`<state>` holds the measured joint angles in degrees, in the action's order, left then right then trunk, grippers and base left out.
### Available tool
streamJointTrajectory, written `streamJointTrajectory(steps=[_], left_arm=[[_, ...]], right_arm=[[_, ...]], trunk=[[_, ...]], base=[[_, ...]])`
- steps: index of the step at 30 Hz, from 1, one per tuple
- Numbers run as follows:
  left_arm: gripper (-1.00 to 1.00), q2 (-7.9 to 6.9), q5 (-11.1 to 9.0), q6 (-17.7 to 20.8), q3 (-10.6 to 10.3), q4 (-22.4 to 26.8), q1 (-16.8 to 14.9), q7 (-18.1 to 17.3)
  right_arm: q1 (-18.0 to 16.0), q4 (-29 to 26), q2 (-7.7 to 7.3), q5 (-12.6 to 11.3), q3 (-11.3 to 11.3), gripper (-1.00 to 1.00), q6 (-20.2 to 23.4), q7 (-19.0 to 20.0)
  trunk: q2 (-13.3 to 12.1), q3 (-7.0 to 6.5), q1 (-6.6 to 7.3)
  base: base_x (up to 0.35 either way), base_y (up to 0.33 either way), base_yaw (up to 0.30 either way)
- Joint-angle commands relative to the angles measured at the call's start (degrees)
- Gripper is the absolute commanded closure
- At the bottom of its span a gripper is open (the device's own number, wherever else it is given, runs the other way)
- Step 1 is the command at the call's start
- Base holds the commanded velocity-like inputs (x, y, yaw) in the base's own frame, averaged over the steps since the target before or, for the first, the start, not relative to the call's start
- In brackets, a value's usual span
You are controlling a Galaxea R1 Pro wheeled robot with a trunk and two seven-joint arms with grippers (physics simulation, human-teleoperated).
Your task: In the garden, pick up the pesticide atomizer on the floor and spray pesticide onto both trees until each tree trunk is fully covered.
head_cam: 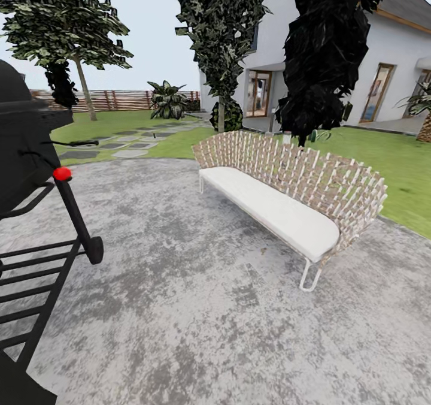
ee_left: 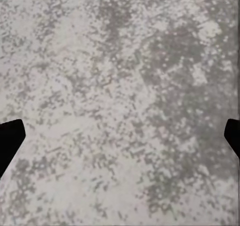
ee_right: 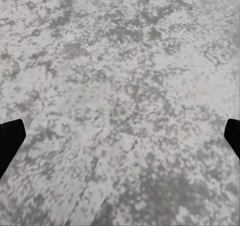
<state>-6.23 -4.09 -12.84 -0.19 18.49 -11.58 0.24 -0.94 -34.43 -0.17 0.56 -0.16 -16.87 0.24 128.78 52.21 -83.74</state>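
Judging by what lies in front of the robot, the task has hardly begun: nothing is held and no trunk shows any sign of spraying, so finding the atomizer, lifting it and covering both trees all remain.

Nearest, each wrist camera looks straight down on mottled grey paving. The left pincer [ee_left: 120, 138] has its dark fingertips [ee_left: 9, 141] at opposite edges of the picture, spread wide with nothing between them — released. The right pincer [ee_right: 120, 138] stands the same way, wide apart and empty over the same stone.

In the head view a black barbecue grill [head_cam: 27, 147] with a red knob stands close at the left, on the grey patio [head_cam: 179, 309]. Further on, a woven-back garden sofa [head_cam: 293, 183] with a white cushion sits on the patio's far side.

Beyond it lie the lawn [head_cam: 395, 153], two dark columnar trees [head_cam: 332, 45], a stepping-stone path, the slatted fence [head_cam: 114, 99] and the white house [head_cam: 359, 69]. A leafy tree [head_cam: 84, 87] on a thin pale stem stands far left — whether it is one of the two to spray I cannot tell.

The pesticide atomizer is somewhere beyond these pictures, so its look and place cannot be judged from here.
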Motion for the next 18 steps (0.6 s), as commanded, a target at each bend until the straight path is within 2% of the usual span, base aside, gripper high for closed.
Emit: streamJointTrajectory(steps=[1,18], left_arm=[[-1.0,-0.01,-0.4,-0.2,-0.1,0.0,0.0,0.0],[-1.0,0.05,-0.4,-0.2,-0.1,0.0,0.0,0.0]], right_arm=[[0.0,0.1,0.0,0.1,0.0,-1.0,-0.2,0.0],[0.0,0.0,0.0,0.1,0.0,-1.0,-0.2,0.0]], trunk=[[0.0,0.05,-0.02],[0.0,0.05,-0.02]], base=[[0.339,-0.074,0.0],[0.339,-0.045,0.007]])
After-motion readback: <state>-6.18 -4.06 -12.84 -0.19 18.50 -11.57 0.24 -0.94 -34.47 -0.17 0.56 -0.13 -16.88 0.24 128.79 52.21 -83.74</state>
